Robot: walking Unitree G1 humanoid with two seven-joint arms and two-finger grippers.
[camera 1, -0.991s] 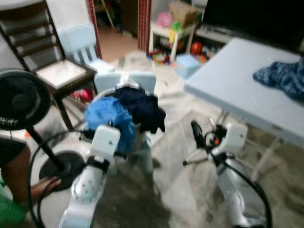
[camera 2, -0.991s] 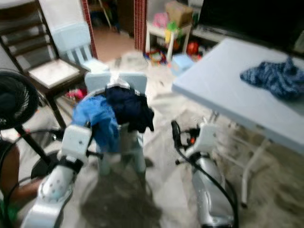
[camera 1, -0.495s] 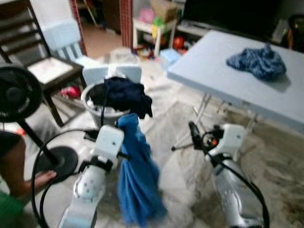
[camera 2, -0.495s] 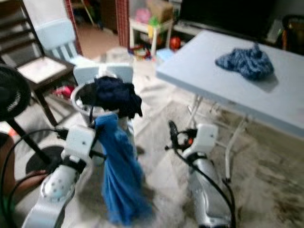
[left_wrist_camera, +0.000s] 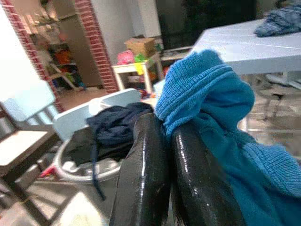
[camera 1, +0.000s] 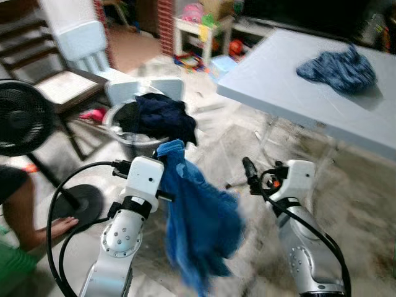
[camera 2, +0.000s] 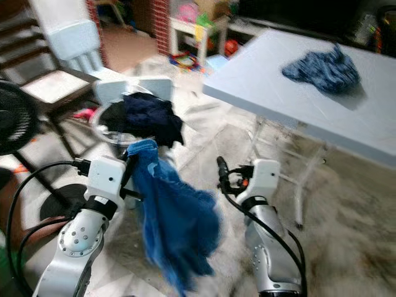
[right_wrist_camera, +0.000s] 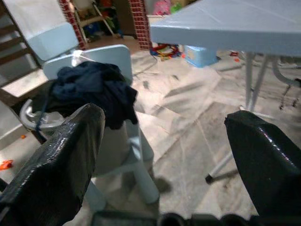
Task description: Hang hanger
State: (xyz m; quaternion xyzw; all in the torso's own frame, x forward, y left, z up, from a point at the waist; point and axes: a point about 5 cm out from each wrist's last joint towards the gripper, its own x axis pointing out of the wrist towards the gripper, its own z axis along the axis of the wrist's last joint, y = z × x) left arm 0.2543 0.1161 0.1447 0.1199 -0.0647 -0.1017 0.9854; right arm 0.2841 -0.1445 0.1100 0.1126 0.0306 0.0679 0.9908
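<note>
Moved since earlier: blue knit garment (camera 1: pixel 198 229) was bunched on the laundry pile, then hung straight below the left gripper (left_wrist_camera: pixel 164 141); it now swings out toward the frame's lower centre, clear of the tub.
Left jaws: fingers pressed together, pinching a fold at the garment's top edge, left of centre in the head views.
Right jaws: right gripper (right_wrist_camera: pixel 164 141) spread wide with nothing between the fingers, held low at centre right in the left eye view (camera 1: pixel 250 176).
Laundry tub (camera 1: pixel 133 139): upper centre-left, dark navy clothes (camera 1: pixel 164 117) heaped over its rim.
Folding table (camera 1: pixel 297 99): upper right, with a patterned blue cloth (camera 1: pixel 337 68) on it.
Meaning for the task: judged an early step, one garment pulled out, hanging not yet begun.
Hanger: I cannot make one out anywhere.
Hard to read: garment's lower edge is motion-blurred; its kind is unclear.
Cut off: standing fan (camera 1: pixel 21 120) and a person's foot (camera 1: pixel 59 229) at the left edge.
</note>
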